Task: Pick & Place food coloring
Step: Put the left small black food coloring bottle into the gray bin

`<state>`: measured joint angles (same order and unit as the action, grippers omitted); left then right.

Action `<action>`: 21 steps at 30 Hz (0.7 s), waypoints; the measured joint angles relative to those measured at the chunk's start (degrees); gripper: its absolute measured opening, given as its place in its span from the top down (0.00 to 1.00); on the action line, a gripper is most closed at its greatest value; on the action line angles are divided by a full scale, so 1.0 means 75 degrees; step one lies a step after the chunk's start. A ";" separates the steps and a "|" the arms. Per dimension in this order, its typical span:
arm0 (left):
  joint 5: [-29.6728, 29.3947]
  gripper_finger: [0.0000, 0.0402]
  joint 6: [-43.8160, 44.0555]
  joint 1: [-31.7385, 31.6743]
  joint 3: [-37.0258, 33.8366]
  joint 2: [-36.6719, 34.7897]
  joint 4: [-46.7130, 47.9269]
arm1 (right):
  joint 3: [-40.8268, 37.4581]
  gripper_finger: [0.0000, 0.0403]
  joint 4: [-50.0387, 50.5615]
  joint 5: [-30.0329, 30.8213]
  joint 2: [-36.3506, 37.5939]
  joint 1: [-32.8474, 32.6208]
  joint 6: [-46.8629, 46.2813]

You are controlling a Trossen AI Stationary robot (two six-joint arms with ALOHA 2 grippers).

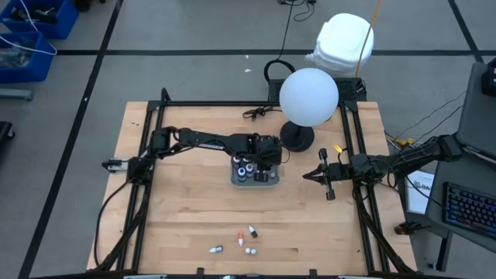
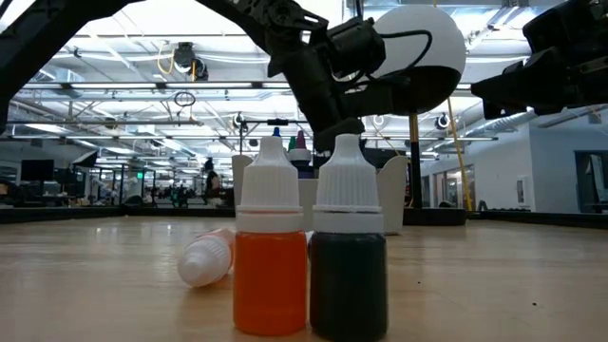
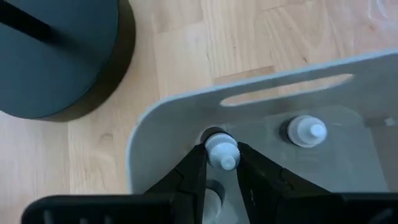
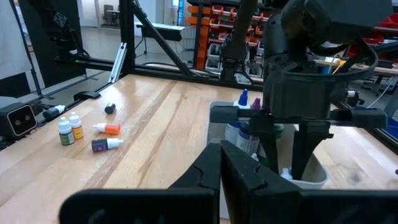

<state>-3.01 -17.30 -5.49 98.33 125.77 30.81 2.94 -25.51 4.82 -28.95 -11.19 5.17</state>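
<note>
The left gripper (image 3: 222,163) is lowered into the clear tray (image 3: 163,127) near the middle of the table (image 1: 194,225), and its two fingers are parted around the white cap of a small dropper bottle (image 3: 221,151) standing in the tray's corner. A second white-capped bottle (image 3: 306,131) is seen upright in the tray, just beside the one between the fingers. In the high view, dark round jars (image 1: 246,168) with pale tops are seen packed into the same tray under the left gripper (image 1: 267,159). The black round base of a lamp (image 3: 59,56) is seen on the table near the tray.

The right gripper (image 1: 308,176) is held off to the right of the tray, above the table, with its fingers pressed together on nothing.

Further bottles are left near the table's front edge: an orange bottle (image 2: 270,255) and a dark green bottle (image 2: 348,258) stand upright, touching side by side, and another bottle (image 2: 206,257) lies on its side just behind them. More loose bottles (image 4: 107,144) are scattered close by on the wood.
</note>
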 joint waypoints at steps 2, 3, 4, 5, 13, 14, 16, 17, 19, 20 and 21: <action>-0.0005 0.79 0.0051 -0.0020 0.0002 0.0059 0.0014 | 0.0001 1.00 0.0001 0.0000 0.0001 0.0001 0.0003; -0.0002 0.79 0.0098 -0.0036 -0.0008 0.0088 0.0099 | 0.0001 1.00 0.0001 0.0000 0.0001 -0.0001 0.0004; -0.0005 0.79 0.0180 -0.0045 -0.0012 0.0138 0.0091 | 0.0000 1.00 0.0001 0.0002 0.0003 0.0001 0.0006; 0.0001 0.79 0.0240 -0.0045 -0.0008 0.0159 0.0047 | 0.0000 1.00 0.0001 0.0003 0.0003 0.0000 0.0005; 0.0000 0.79 0.0376 -0.0037 -0.0007 0.0164 0.0064 | 0.0001 1.00 0.0001 0.0000 0.0000 0.0000 0.0006; 0.0001 0.79 0.0373 -0.0037 -0.0007 0.0164 0.0063 | 0.0001 1.00 0.0001 0.0000 0.0000 -0.0001 0.0006; -0.0001 0.79 0.0373 -0.0039 -0.0007 0.0164 0.0072 | 0.0001 1.00 0.0001 -0.0001 0.0001 0.0001 0.0006; 0.0001 0.79 0.0373 -0.0039 -0.0007 0.0164 0.0073 | 0.0001 1.00 0.0001 -0.0003 0.0000 0.0000 0.0006; 0.0001 0.79 0.0373 -0.0039 -0.0007 0.0164 0.0078 | 0.0002 1.00 0.0001 -0.0003 0.0000 0.0001 0.0006; 0.0001 0.79 0.0373 -0.0039 -0.0007 0.0164 0.0075 | 0.0003 1.00 0.0001 -0.0003 0.0000 0.0000 0.0006; 0.0001 0.79 0.0373 -0.0039 -0.0007 0.0164 0.0073 | 0.0000 1.00 0.0001 -0.0003 0.0000 0.0001 0.0006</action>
<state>-3.01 -14.50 -5.78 98.28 127.00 31.36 2.94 -25.50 4.80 -28.95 -11.18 5.21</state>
